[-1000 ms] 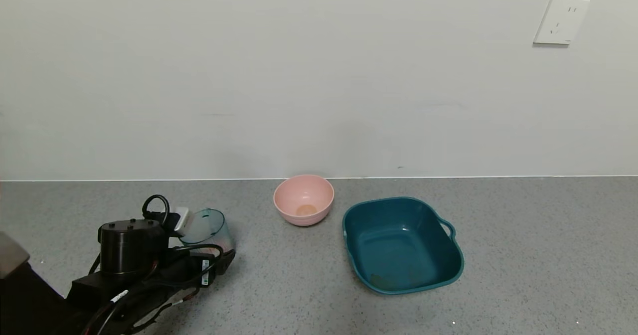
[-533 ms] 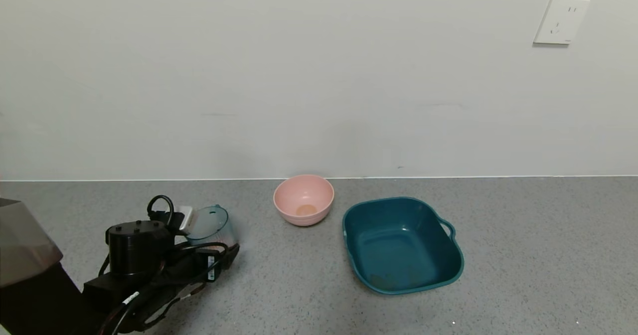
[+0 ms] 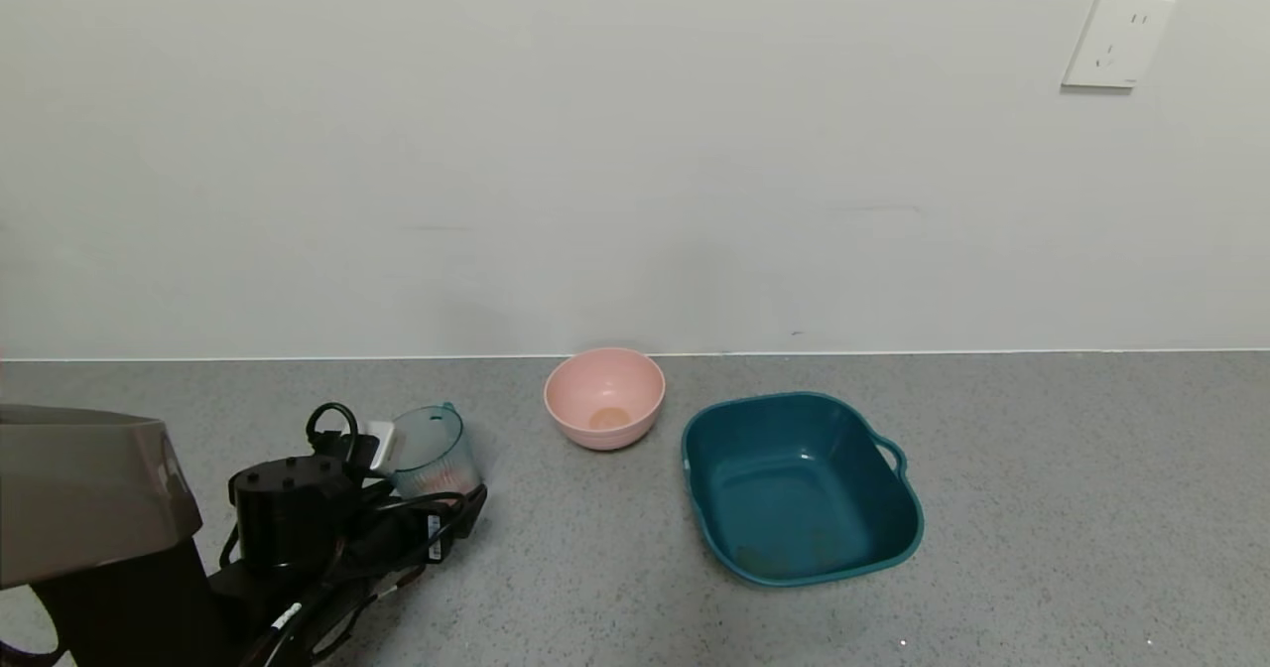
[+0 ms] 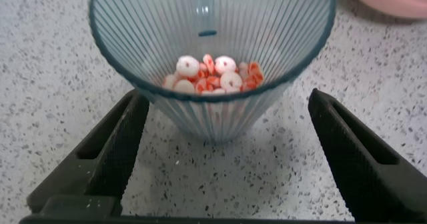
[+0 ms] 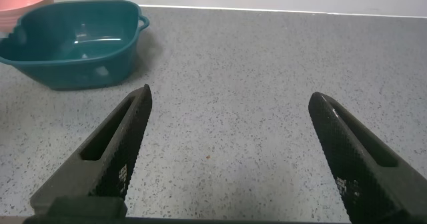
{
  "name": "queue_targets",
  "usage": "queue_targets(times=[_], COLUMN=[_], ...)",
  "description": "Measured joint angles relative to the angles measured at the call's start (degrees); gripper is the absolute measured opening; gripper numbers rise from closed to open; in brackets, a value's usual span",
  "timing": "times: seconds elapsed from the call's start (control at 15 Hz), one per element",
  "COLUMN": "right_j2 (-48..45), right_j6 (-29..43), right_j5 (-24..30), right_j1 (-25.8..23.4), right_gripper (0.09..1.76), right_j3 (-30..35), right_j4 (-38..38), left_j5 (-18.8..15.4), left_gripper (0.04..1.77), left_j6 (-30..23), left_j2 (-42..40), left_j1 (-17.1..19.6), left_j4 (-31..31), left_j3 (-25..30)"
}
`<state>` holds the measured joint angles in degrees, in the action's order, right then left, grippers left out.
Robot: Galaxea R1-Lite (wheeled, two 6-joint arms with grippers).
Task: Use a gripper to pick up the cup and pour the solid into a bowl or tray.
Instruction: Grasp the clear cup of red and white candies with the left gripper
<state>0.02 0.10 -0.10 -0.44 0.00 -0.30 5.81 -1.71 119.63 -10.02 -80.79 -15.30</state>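
Left wrist view: the light, ribbed cup (image 4: 212, 64) is straddled, ungripped, by the spread left gripper (image 4: 223, 147); its lower walls should be pinched.

On the counter (image 3: 1042, 508), the cup (image 3: 434, 452) stands left of centre with the pieces (image 4: 215, 75) in it, the bowl (image 3: 604, 396) sits by the back edge, and the tray (image 3: 898, 538) lies right of the bowl, toward the front.
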Motion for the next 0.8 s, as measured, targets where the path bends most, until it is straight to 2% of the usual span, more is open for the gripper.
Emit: queue_targets(times=[0.27, 0.6, 0.8], right_j2=[0.0, 0.0, 0.0], right_j6=[0.0, 0.0, 0.0], right_j5=[0.0, 0.0, 0.0], right_j1=[0.0, 0.0, 0.0], right_gripper=[1.71, 1.71, 1.71], right_j3=[0.0, 0.0, 0.0], right_j4=[0.0, 0.0, 0.0], left_j5=[0.0, 0.1, 0.7], left_gripper=[1.72, 1.72, 1.72], left_j6=[0.2, 0.3, 0.4], left_j2=[0.6, 2.2, 3.6], left_j1=[0.0, 0.0, 0.0], left_j4=[-0.6, -8.3, -8.7], left_j3=[-0.2, 0.8, 1.4])
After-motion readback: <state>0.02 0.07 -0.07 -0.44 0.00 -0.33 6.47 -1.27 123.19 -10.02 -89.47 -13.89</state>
